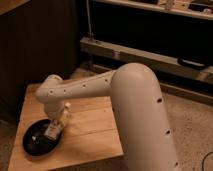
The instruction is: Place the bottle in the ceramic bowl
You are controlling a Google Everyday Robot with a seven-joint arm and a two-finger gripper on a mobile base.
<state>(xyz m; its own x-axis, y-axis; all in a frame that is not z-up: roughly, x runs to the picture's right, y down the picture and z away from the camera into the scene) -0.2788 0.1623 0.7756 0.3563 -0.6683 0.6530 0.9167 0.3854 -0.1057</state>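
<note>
Black ceramic bowl (37, 138) under jaws (54, 131).

Gripper (56, 127) low at lower left over the ceramic bowl (35, 142), bulky white arm (130, 100) filling centre frame, bare wooden table (92, 132) open right of bowl, dark cabinet wall (35, 45) closing upper left

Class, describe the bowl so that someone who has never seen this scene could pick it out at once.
Find the wooden table under the white arm. At its near left corner lies the bowl: round, shallow and glossy black, with the hand and a white bottle over its right rim. It is the only dark, round thing there.
</note>
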